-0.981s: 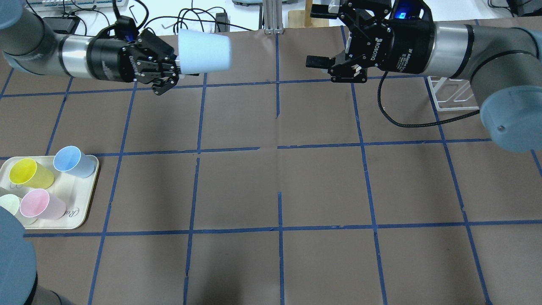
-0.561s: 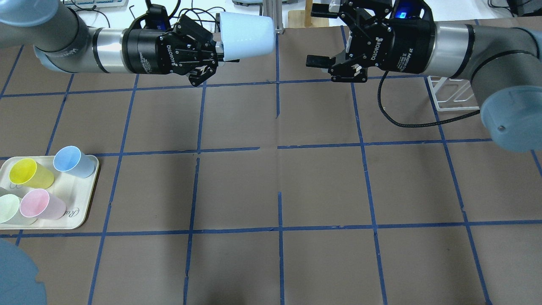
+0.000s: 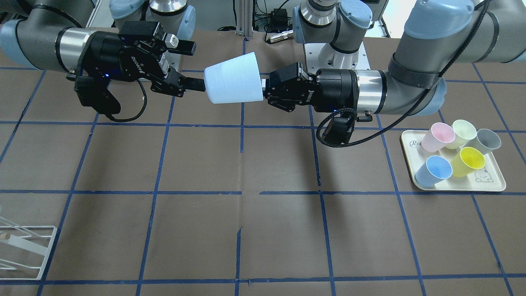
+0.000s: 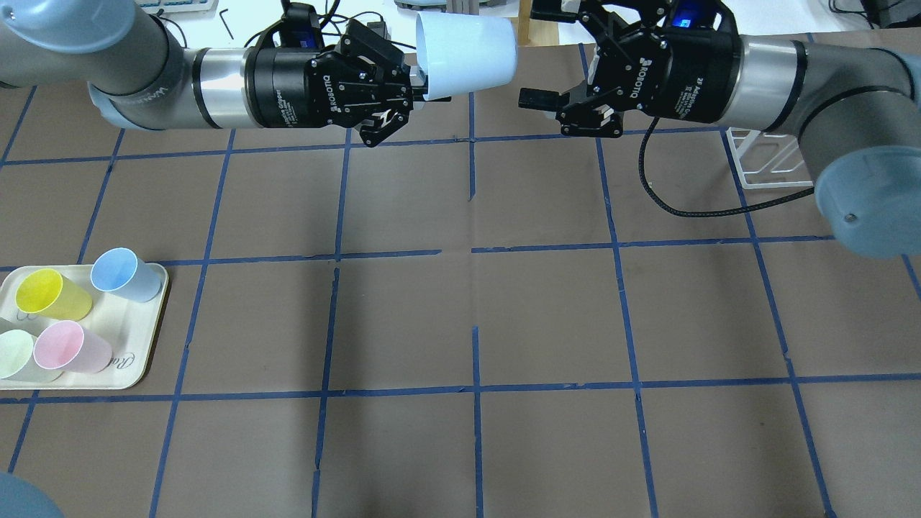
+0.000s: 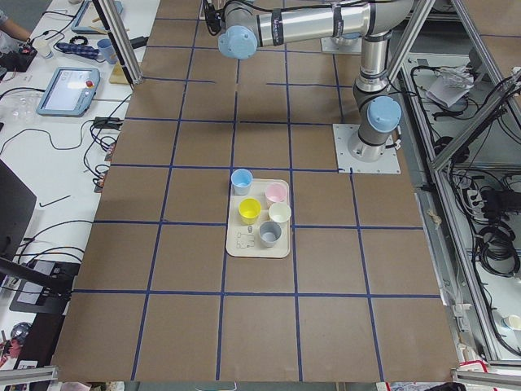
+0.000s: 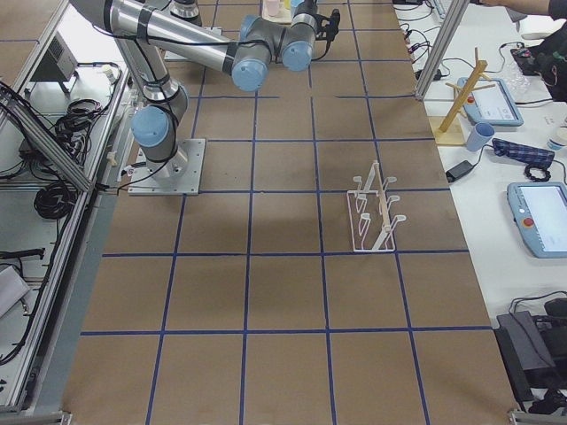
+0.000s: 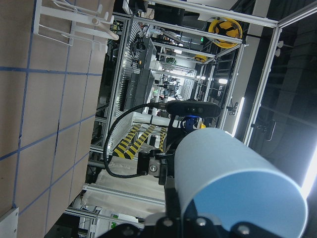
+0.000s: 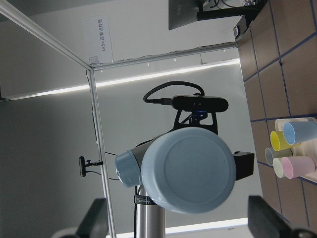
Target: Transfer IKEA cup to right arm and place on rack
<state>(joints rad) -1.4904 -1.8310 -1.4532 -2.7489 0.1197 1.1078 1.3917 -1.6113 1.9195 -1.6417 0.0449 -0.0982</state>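
— Why does the IKEA cup (image 4: 468,47) lie sideways in the air?
— The left jaws pinch its rim, leaving its base free for the right jaws, spread just beside that base. I judge they close on it next.
— And the rack (image 6: 374,212)?
— Well apart from the cup, on the worktop (image 4: 547,309).

Silver-grey arms (image 4: 838,79), pale-blue caps (image 4: 867,208), black cable (image 4: 727,211)
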